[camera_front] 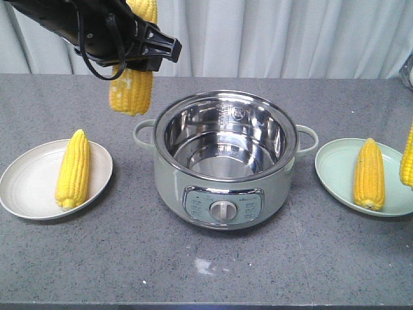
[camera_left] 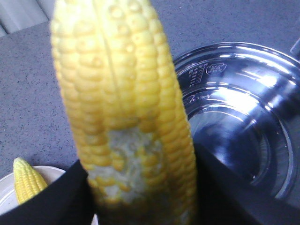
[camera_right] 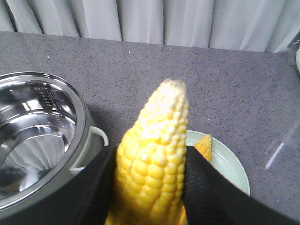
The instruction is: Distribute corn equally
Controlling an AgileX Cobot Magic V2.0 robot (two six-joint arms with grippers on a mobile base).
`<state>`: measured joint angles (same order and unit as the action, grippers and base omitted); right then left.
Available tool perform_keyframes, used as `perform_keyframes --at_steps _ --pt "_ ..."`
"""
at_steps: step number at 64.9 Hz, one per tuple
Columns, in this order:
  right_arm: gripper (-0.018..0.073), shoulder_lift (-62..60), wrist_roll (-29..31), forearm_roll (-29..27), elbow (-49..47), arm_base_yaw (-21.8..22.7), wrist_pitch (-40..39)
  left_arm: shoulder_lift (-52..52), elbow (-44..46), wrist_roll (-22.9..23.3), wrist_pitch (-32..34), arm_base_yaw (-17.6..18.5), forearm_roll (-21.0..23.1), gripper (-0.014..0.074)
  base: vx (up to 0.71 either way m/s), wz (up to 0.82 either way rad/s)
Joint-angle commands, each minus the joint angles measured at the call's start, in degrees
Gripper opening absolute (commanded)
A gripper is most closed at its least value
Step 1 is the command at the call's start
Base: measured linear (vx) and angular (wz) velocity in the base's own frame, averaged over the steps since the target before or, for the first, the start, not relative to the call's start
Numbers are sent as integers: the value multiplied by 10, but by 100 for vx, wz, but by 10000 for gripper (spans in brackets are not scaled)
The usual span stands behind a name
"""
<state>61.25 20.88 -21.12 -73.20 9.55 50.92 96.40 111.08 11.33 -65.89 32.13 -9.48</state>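
We count 4 cobs: 2 in the air and 2 lying down. The left tool [camera_front: 137, 50] is clenched on the left-held cob [camera_front: 132, 90], which hangs blunt end down over the counter [camera_front: 129, 258], between the left plate [camera_front: 26, 187] and the pot [camera_front: 222, 187]. The right tool [camera_right: 150, 192] grasps the right-held cob [camera_right: 154, 154] around its thick part. Its pale tip points away from the wrist, above the right plate [camera_front: 335, 171]. The front view shows only a sliver of this cob at the right edge.

Each plate already carries 1 cob, the left plate cob [camera_front: 72, 169] and the right plate cob [camera_front: 369, 174]. The pot is empty. We judge that 1 held cob on each plate would give 2 and 2.

We expect a cob to be stiff and of moderate weight, round enough to roll on a shallow plate. The bumpy kernels should give grip, but a hard squeeze could crush them. The left wrist view shows a bare, scraped patch near the tool. We would take hold across the thick middle, not the taper, where a cob could slide out. We would also lower each cob close beside its resting neighbour before letting go.
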Motion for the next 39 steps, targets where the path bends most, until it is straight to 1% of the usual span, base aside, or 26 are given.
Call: perform_keyframes --at_steps 1,12,20,27,31,39 --pt "193 -9 2 -9 -15 4 -35 -33 15 19 34 -9 -7 72 0 0" --pt "193 -9 2 -7 -15 4 -35 -53 -18 32 43 -49 -4 72 0 0" --pt "193 -9 2 -7 -15 4 -35 -77 -67 38 51 -80 -3 72 0 0" --pt "193 -9 2 -7 -15 4 -35 -112 -120 39 80 -103 9 72 0 0" --pt "193 -9 2 -7 -15 4 -35 -133 -152 39 98 -114 18 72 0 0" --pt "193 -9 2 -7 -15 4 -35 -175 -199 39 117 -124 22 72 0 0"
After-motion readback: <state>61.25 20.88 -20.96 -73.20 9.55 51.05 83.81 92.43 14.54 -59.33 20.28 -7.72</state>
